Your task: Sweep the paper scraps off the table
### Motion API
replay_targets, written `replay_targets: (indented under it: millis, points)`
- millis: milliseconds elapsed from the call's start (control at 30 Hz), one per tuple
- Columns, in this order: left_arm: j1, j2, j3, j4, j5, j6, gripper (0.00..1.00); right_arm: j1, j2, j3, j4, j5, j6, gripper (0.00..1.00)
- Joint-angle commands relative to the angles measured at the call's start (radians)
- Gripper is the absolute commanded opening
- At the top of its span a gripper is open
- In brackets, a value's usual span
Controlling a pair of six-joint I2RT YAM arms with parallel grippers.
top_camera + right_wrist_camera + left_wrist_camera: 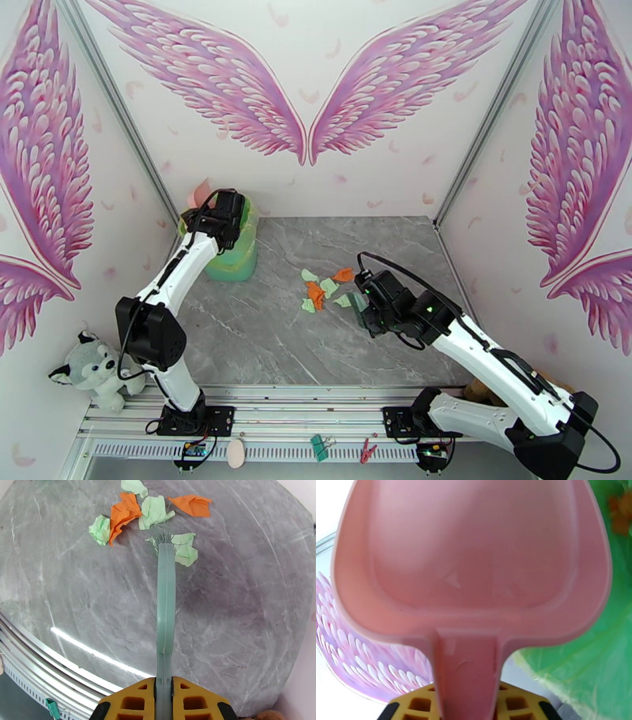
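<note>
Several paper scraps, pale mint green and orange, lie bunched near the middle of the grey marble table. My right gripper is shut on the handle of a teal hand brush. The brush's bristles rest among the scraps on the table. My left gripper is at the back left corner, shut on the handle of the pink dustpan. The pan is held over a green-lined bin, and its inside looks bare.
The green bin liner holds some orange bits. A plush husky sits off the table's left front corner. Clips hang on the front rail. Walls close in the back and both sides.
</note>
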Motion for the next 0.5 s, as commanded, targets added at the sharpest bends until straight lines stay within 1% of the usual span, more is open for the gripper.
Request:
replay_targets:
  millis: [0, 67, 100, 133, 233, 333, 433, 467]
  points:
    - [0.0, -0.089, 0.035, -0.012, 0.017, -0.051, 0.0, -0.006, -0.022, -0.008, 0.027, -0.003, -0.012, 0.0]
    - [0.001, -0.111, 0.105, -0.137, 0.133, -0.188, 0.0, -0.006, -0.023, -0.008, 0.025, -0.001, -0.012, 0.0]
    - [0.005, -0.125, 0.143, -0.211, 0.216, -0.266, 0.0, -0.005, -0.022, -0.008, 0.025, 0.003, -0.01, 0.0]
    - [0.01, -0.142, 0.168, -0.253, 0.284, -0.313, 0.0, -0.006, -0.021, -0.008, 0.024, 0.006, -0.008, 0.0]
    - [0.004, -0.185, 0.188, -0.31, 0.399, -0.384, 0.0, -0.006, -0.015, -0.007, 0.02, 0.016, -0.004, 0.0]
    - [-0.022, -0.227, 0.189, -0.375, 0.521, -0.452, 0.0, -0.006, -0.003, -0.005, 0.016, 0.033, 0.002, 0.0]
    - [-0.058, -0.305, 0.13, -0.402, 0.699, -0.514, 0.0, -0.006, 0.008, -0.005, 0.016, 0.048, 0.01, 0.0]
    - [-0.07, -0.333, 0.099, -0.399, 0.737, -0.537, 0.0, -0.007, 0.015, 0.002, 0.012, 0.057, 0.011, 0.0]
